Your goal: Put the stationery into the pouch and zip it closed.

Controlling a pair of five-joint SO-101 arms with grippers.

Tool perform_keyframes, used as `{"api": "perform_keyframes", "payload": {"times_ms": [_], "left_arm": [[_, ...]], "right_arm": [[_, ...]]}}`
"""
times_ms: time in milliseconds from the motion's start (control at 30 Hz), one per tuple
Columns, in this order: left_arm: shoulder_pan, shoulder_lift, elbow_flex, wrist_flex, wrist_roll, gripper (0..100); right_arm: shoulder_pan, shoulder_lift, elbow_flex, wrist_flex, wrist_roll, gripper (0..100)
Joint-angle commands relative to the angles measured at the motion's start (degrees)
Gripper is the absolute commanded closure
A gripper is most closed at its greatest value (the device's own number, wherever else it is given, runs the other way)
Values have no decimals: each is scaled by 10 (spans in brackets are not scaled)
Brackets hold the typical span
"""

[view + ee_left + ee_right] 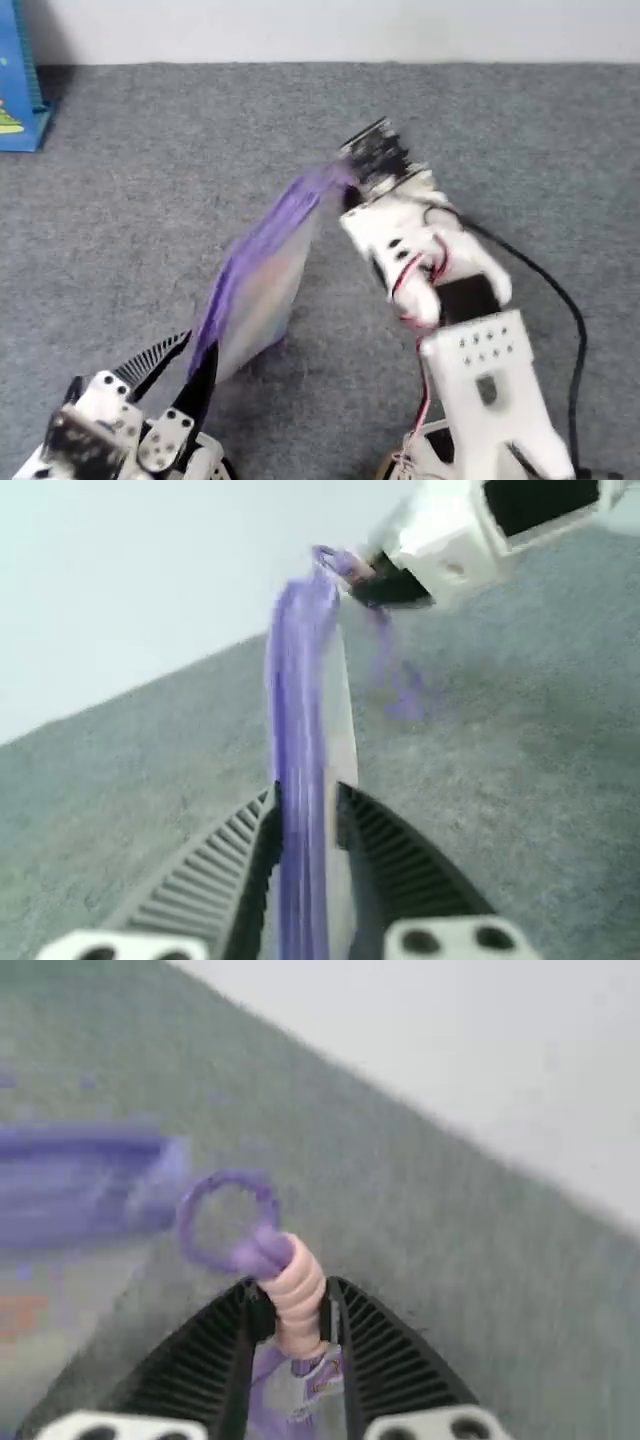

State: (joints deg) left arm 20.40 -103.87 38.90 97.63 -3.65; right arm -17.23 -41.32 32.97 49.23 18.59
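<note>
Pouch (262,275): flat, soft translucent plastic with a purple zip edge. It is held edge-up over the grey felt-like table (150,180), stretched diagonally between both arms. Cannot tell whether its lower edge touches the table.

Left gripper (305,805): opening at the pouch's near end, ribbed black fingers (235,850) around the purple strip. Judged to be letting go, no longer keeping the zip line taut.

Right gripper (295,1292): grasps the zipper pull (295,1278), a ribbed pink charm with a purple ring (225,1222), at the far end.

Judgement: zipping stage, slider near end of travel. Contents not discernible.

Blue box (18,90) at the far table corner.
</note>
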Motion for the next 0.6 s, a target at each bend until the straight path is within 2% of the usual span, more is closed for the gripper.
{"api": "perform_keyframes", "payload": {"times_ms": [0, 100, 233, 567], "left_arm": [[-80, -2, 10, -41, -1, 839], [-163, -2, 47, -92, -1, 791], [-222, 0, 112, -168, -1, 768], [-230, -2, 137, -187, 31, 766]], "right_arm": [[5, -24, -10, 31, -9, 991], [-6, -36, -10, 61, -11, 991], [-20, -44, -10, 81, -12, 991], [-26, -44, -8, 141, -12, 990]]}}
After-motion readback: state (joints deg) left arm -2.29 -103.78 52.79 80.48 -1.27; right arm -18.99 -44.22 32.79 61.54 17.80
